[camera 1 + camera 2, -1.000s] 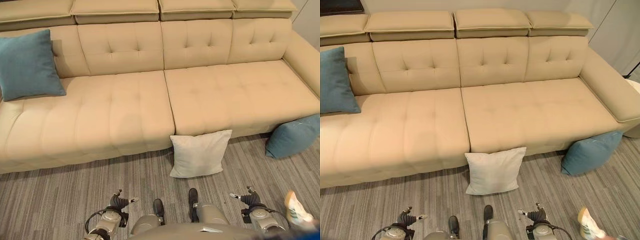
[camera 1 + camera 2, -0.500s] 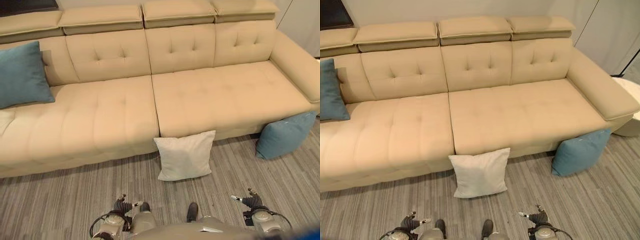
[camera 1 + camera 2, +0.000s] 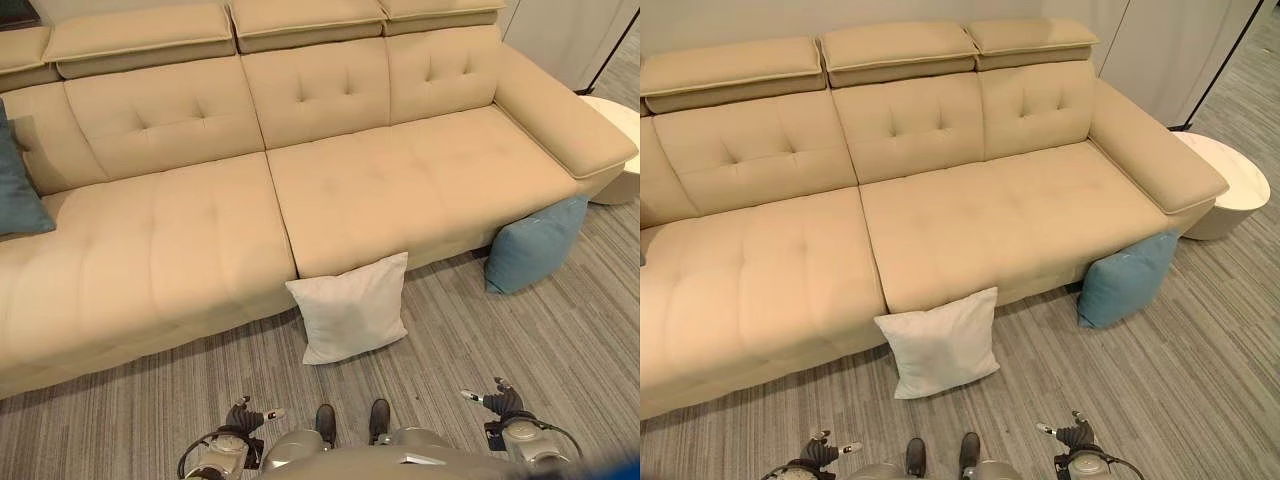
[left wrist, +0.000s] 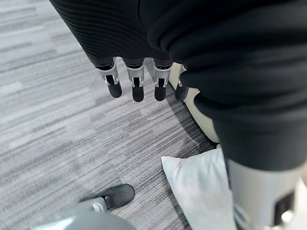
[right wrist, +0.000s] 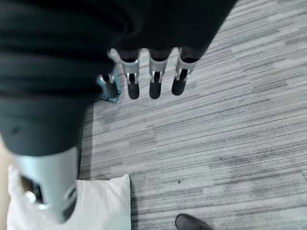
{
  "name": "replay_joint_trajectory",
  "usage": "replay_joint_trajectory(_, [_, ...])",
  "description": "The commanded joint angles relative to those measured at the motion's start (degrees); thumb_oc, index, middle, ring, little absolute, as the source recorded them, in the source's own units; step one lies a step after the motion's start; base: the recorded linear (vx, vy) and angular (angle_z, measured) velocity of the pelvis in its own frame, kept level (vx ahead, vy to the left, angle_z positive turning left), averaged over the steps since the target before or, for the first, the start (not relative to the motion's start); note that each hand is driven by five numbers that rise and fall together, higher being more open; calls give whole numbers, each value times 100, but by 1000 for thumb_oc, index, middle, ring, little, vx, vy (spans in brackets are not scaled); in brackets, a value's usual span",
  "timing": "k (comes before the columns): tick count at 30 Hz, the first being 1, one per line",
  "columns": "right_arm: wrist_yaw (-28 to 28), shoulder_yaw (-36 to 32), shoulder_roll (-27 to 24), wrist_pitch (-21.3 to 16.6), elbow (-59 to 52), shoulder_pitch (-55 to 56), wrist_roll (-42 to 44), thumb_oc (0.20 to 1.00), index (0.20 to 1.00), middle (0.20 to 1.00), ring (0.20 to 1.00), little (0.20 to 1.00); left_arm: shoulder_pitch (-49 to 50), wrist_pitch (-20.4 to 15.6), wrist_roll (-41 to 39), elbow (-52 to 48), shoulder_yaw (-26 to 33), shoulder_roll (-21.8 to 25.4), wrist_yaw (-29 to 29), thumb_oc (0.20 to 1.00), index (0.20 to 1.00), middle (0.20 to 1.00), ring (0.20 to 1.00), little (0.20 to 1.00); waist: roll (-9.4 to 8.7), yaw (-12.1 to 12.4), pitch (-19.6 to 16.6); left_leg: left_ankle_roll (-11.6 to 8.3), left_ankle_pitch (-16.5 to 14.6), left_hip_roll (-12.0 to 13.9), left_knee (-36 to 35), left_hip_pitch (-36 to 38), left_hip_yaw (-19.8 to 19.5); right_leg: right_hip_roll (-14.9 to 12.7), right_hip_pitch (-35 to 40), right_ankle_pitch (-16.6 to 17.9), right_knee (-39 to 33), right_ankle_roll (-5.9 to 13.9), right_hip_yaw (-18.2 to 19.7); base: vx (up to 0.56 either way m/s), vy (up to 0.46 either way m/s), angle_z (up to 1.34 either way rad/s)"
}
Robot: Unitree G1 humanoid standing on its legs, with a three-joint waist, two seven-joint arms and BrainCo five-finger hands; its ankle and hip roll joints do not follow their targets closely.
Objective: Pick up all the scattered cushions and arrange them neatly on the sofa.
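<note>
Cushions are seen in three places. A white cushion (image 3: 349, 308) is propped on the grey striped floor (image 3: 130, 400), leaned against the front of the beige sofa (image 3: 200, 240) just below the seam between its two seat sections. A teal cushion (image 3: 534, 243) is stood on the floor at the sofa's right end, pressed against the front corner beneath the armrest. Another teal cushion (image 3: 16, 183) is placed on the seat at the far left, leaned against the backrest and cut off by the edge of the left eye view. A round white side table (image 3: 1228, 184) is seen on the floor beside the right armrest.

Both hands are held well above the floor in front of the sofa and well apart from every cushion. The left hand (image 3: 244, 414) is seen at the bottom left of the left eye view; in its wrist view its fingers (image 4: 137, 89) are hung straight and relaxed over the floor, with nothing held, and the white cushion's corner is visible past them. The right hand (image 3: 503, 398) is seen at the bottom right; in its wrist view its fingers (image 5: 154, 85) are likewise extended and empty above the floor, with the white cushion shown at a lower corner and a small patch of teal near the fingertips.
</note>
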Motion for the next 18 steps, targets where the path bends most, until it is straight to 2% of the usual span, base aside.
replay_joint_trajectory(1, [-51,126,-86,-65,-165,-72,-209,1000,1000,1000,1000,1000,-22,-74,29,104,13,95,44,1000,1000,1000,1000,1000,-156,128,-75,-313,-587,-148,575,-223,-345,-398,288,-75,14,281,195,127,-10,-5])
replay_joint_trajectory(3, [-59,135,-131,-83,-263,-126,-186,1000,1000,1000,1000,1000,-43,-86,32,138,12,87,53,1000,1000,1000,1000,1000,-167,75,-78,-304,-636,-184,510,-115,-398,-437,158,79,-360,213,195,149,-30,-7])
replay_joint_trajectory(6, [-77,148,-157,-56,-268,-182,-215,1000,1000,1000,1000,1000,-111,-97,16,169,22,73,74,1000,1000,1000,1000,1000,-203,-32,-21,-337,-704,-237,468,5,-531,-463,-56,426,-978,284,346,133,-68,-9])
replay_joint_trajectory(10, [-65,156,-162,-62,-280,-129,-230,1000,1000,1000,1000,1000,-135,-125,47,201,28,69,119,1000,1000,1000,1000,1000,-251,-89,0,-405,-796,-263,461,98,-657,-476,-51,542,-1254,291,412,139,-130,40])
replay_joint_trajectory(13, [-83,148,-170,-98,-288,-53,-186,1000,1000,1000,1000,1000,-131,-119,50,235,-8,32,131,1000,1000,1000,1000,1000,-270,-108,-83,-533,-849,-134,474,133,-760,-429,68,491,-1252,206,384,148,-205,27])
replay_joint_trajectory(16, [-67,77,-177,-158,-348,65,-60,1000,1000,1000,1000,1000,-152,-117,53,177,-93,15,103,1000,1000,1000,1000,1000,-268,-139,-102,-729,-910,67,709,52,-805,-370,263,269,-1223,59,168,148,-306,59])
replay_joint_trajectory(17, [-84,69,-207,-188,-346,78,-9,1000,1000,1000,1000,1000,-230,-125,-23,74,-161,-12,82,1000,1000,1000,1000,1000,-318,-138,29,-904,-796,101,1451,-381,-734,-407,472,193,-1337,-59,48,44,-239,86])
replay_joint_trajectory(18, [-84,69,-207,-189,-345,77,-9,1000,1000,1000,1000,1000,-232,-124,-24,73,-161,-12,82,1000,1000,1000,1000,1000,-317,-144,26,-905,-806,101,1476,-401,-741,-407,467,194,-1338,-59,41,-22,-231,91])
